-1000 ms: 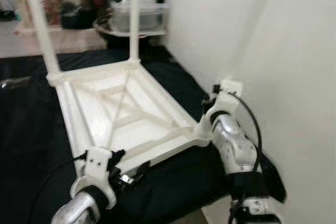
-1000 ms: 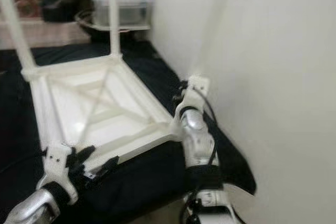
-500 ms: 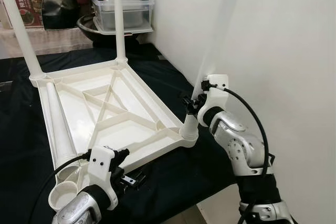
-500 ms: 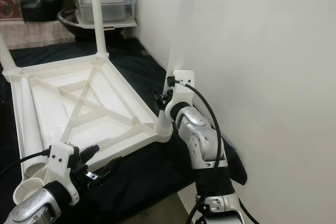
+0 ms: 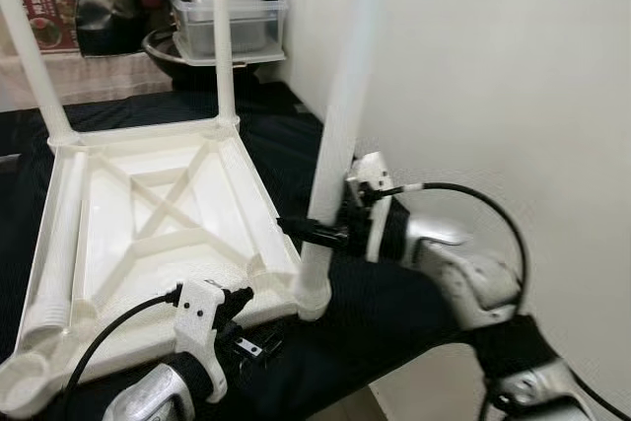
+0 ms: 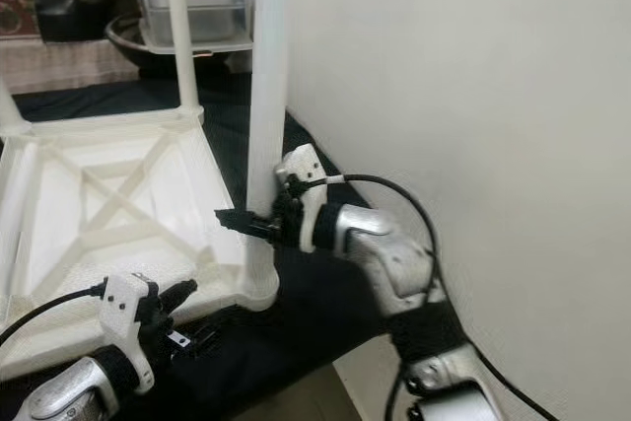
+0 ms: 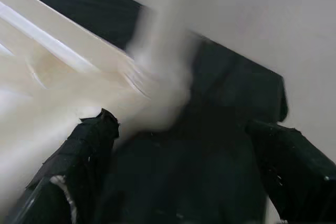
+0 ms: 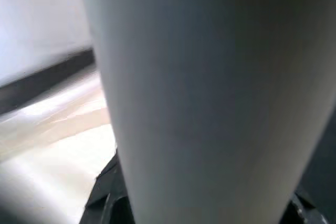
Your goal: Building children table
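Tabletop [image 5: 148,214], white and upside down, lies on the black cloth [image 5: 385,313] beside the white wall [image 5: 493,76], two legs [image 5: 224,36] upright at its far corners and one loose leg [image 5: 59,244] resting inside along its left edge. Your right gripper [image 5: 320,232] has its black fingers clamped around the near-right leg [image 5: 340,115], which stands in its corner socket. Your left gripper [image 7: 178,177] hovers at the near edge, fingers spread apart, holding nothing.
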`<state>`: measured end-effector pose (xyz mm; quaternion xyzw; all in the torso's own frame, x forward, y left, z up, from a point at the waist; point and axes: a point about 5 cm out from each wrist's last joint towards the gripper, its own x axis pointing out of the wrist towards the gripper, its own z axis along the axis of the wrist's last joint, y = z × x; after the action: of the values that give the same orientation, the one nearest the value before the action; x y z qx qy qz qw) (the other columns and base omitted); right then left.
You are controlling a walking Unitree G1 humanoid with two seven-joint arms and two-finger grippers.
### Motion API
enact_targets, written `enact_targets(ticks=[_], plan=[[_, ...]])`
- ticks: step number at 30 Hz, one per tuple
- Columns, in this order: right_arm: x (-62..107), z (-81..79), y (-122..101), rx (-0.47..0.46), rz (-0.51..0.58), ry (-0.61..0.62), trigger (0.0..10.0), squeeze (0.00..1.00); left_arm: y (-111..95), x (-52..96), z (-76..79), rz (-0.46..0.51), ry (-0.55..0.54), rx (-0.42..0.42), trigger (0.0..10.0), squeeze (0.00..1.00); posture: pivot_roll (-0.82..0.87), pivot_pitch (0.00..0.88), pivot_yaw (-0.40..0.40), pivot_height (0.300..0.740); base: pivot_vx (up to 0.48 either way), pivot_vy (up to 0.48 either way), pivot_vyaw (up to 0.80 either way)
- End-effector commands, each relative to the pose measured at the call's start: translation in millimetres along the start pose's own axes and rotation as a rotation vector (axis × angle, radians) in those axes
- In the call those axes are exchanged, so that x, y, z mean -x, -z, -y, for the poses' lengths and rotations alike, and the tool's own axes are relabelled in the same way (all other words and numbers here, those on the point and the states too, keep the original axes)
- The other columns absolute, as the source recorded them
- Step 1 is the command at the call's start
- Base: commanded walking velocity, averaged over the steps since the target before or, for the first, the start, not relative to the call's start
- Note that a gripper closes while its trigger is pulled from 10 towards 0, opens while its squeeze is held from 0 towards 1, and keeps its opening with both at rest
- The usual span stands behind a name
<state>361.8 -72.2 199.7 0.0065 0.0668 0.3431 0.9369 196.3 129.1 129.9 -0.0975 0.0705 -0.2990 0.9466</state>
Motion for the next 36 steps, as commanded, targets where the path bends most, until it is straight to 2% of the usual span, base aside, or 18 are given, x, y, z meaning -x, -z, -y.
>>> enact_targets(ticks=[1, 3, 4, 6, 8, 9, 11, 17, 18, 23, 24, 25, 27, 29, 33, 34, 35, 36], plan=[[11.3, 38.2, 30, -0.033, -0.161, 0.326, 0.0, 0.0, 0, 4.1, 0.4, -0.008, 0.0, 0.004, 10.0, 0.0, 0.04, 0.0, -0.125, 0.74, 0.0, 0.0, 0.0], [26.1, 66.0, 41, -0.17, -0.167, 0.696, 0.0, 0.0, 1, 5.4, 1.8, -0.013, 0.0, 0.007, 10.0, 0.0, 0.04, 0.0, -0.127, 0.74, 0.0, 0.0, 0.0], [26.1, 66.0, 41, -0.17, -0.167, 0.696, 0.0, 0.0, 1, 5.4, 1.8, -0.013, 0.0, 0.007, 10.0, 0.0, 0.04, 0.0, -0.127, 0.74, 0.0, 0.0, 0.0], [46.9, 73.1, 49, -0.173, -0.124, 0.919, 0.0, 0.0, 3, 4.7, 4.8, -0.016, 0.005, 0.014, 10.0, 0.0, 0.04, 0.0, -0.125, 0.74, 0.0, 0.0, 0.0], [52.3, 71.2, 48, -0.151, -0.091, 0.953, 0.0, 0.0, 3, 4.1, 5.9, -0.016, 0.008, 0.016, 10.0, 0.0, 0.04, 0.0, -0.125, 0.74, 0.0, 0.0, 0.0], [43.4, 45.9, 52, -0.219, -0.099, 0.817, 9.5, 0.0, 3, 2.6, 7.0, -0.015, 0.013, 0.021, 10.0, 0.0, 0.03, 0.0, -0.114, 0.74, 0.0, 0.0, 0.0], [36.2, 28.4, 45, -0.222, -0.056, 0.711, 10.0, 0.0, 3, 1.8, 7.4, -0.014, 0.018, 0.022, 10.0, 0.0, 0.03, 0.0, -0.114, 0.74, 0.0, 0.0, 0.0], [29.7, 20.1, 33, -0.268, 0.02, 0.637, 10.0, 0.0, 3, 0.6, 5.4, -0.02, 0.025, 0.019, 10.0, 0.0, 0.02, 0.0, -0.107, 0.74, 0.0, 0.0, 0.0], [29.5, 29.4, 18, -0.256, 0.099, 0.59, 10.0, 1.0, 3, -1.2, 4.1, -0.021, 0.028, 0.017, 10.0, 0.0, 0.02, 0.0, -0.112, 0.74, 0.0, 0.0, 0.0], [31.7, 39.3, 2, -0.262, 0.18, 0.53, 10.0, 1.0, 3, -2.4, 4.6, -0.018, 0.032, 0.018, 10.0, 0.0, 0.02, 0.0, -0.112, 0.74, 0.0, 0.0, 0.0], [33.0, 40.4, -15, -0.288, 0.229, 0.252, 10.0, 0.0, 3, -3.5, 5.7, -0.015, 0.037, 0.023, 10.0, 0.0, 0.02, 0.0, -0.117, 0.74, 0.0, 0.0, 0.0], [33.0, 40.4, -15, -0.288, 0.229, 0.252, 10.0, 0.0, 3, -3.5, 5.7, -0.015, 0.037, 0.023, 10.0, 0.0, 0.02, 0.0, -0.117, 0.74, 0.0, 0.0, 0.0], [45.0, 33.6, -27, -0.234, 0.259, -0.083, 10.0, 0.0, 3, -4.4, 6.0, -0.013, 0.04, 0.027, 10.0, 0.0, 0.02, 0.0, -0.115, 0.74, 0.0, 0.0, 0.0], [51.3, 30.1, -27, -0.199, 0.251, -0.195, 10.0, 0.0, 3, -4.8, 5.8, -0.014, 0.041, 0.027, 10.0, 0.0, 0.02, 0.0, -0.113, 0.74, 0.0, 0.0, 0.0], [52.7, 32.1, -19, -0.101, 0.2, -0.228, 10.0, 0.0, 3, -5.5, 5.9, -0.014, 0.046, 0.027, 10.0, 0.0, 0.02, 0.0, -0.111, 0.74, 0.0, 0.0, 0.0], [53.6, 16.4, -3, -0.032, 0.137, -0.362, 8.5, 0.0, 3, -5.9, 5.1, -0.016, 0.052, 0.02, 10.0, 0.0, 0.03, 0.0, -0.117, 0.74, 0.0, 0.0, 0.0], [54.9, 4.4, 10, 0.005, 0.094, -0.472, 8.5, 0.0, 3, -6.2, 4.5, -0.017, 0.056, 0.014, 10.0, 0.0, 0.03, 0.0, -0.117, 0.74, 0.0, 0.0, 0.0], [54.8, -7.8, 22, 0.032, 0.056, -0.562, 4.9, 0.0, 3, -6.6, 3.9, -0.019, 0.059, 0.01, 10.0, 0.0, 0.03, 0.0, -0.117, 0.74, 0.0, 0.0, 0.0]])
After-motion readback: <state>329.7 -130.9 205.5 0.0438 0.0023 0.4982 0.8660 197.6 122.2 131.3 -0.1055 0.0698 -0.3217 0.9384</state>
